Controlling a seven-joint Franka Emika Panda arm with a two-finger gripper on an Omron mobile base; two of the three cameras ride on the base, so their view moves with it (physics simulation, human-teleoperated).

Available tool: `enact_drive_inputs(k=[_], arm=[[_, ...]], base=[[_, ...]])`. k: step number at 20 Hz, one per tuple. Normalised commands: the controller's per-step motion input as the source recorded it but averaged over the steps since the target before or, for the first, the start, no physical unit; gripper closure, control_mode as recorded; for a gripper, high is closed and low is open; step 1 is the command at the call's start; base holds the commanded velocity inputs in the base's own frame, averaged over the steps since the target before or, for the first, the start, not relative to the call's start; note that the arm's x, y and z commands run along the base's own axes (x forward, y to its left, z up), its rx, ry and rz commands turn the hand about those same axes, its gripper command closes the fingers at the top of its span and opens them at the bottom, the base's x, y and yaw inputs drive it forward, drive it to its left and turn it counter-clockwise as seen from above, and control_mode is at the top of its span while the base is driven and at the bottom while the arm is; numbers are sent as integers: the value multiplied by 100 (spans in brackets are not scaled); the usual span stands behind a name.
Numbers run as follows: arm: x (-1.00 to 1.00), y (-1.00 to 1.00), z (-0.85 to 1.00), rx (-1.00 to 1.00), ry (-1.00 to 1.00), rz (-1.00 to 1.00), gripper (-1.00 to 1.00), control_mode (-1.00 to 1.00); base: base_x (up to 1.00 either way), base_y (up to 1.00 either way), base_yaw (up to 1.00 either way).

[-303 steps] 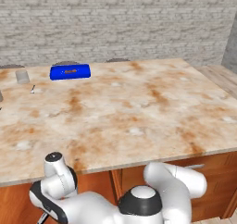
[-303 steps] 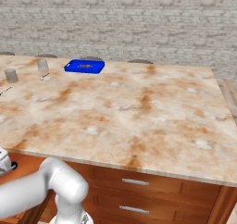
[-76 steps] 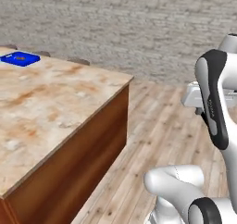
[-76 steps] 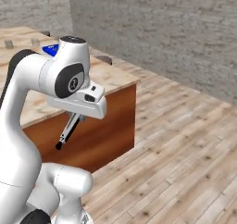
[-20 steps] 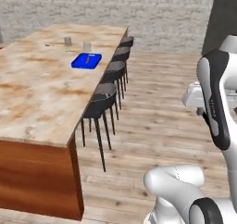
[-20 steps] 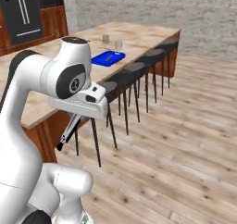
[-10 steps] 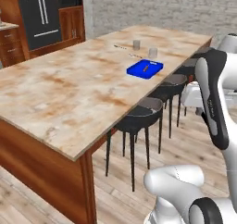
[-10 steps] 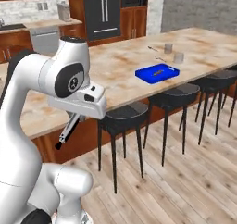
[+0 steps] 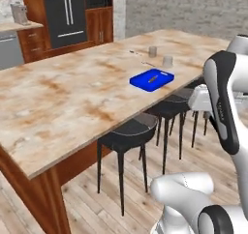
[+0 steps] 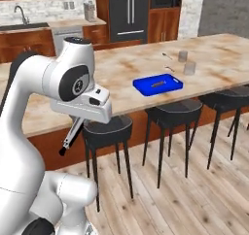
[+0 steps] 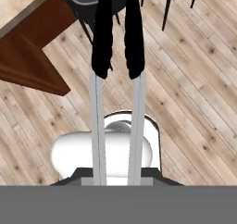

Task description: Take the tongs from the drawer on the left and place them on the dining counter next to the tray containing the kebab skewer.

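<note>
The tongs (image 11: 116,79) hang from the closed fingers (image 10: 78,123), off the bench (image 10: 121,100) beside its stool edge. The tray (image 10: 158,85) with the kebab skewer (image 10: 157,84) sits near that edge. Raise the tongs above bench height, then lower them flat beside the tray.

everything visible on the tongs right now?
The tongs are long and slim: two thin grey metal arms running side by side, each ending in a black, slightly flared tip. Their near end sits in the shut tool. In the right base view they hang down at a slant from the hand, black end lowest, beside a dark stool, in the air above the wooden floor. Nothing else touches them.
</note>
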Motion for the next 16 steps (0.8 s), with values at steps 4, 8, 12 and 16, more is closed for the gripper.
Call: enact_drive_inputs(k=[4,8,12,16], arm=[[0,0,0,0,0,0,100,100],[0,0,0,0,0,0,100,100],[0,0,0,0,0,0,100,100],[0,0,0,0,0,0,100,100]], base=[[48,-100,47],[46,-100,46],[46,-100,46],[54,-100,46]])
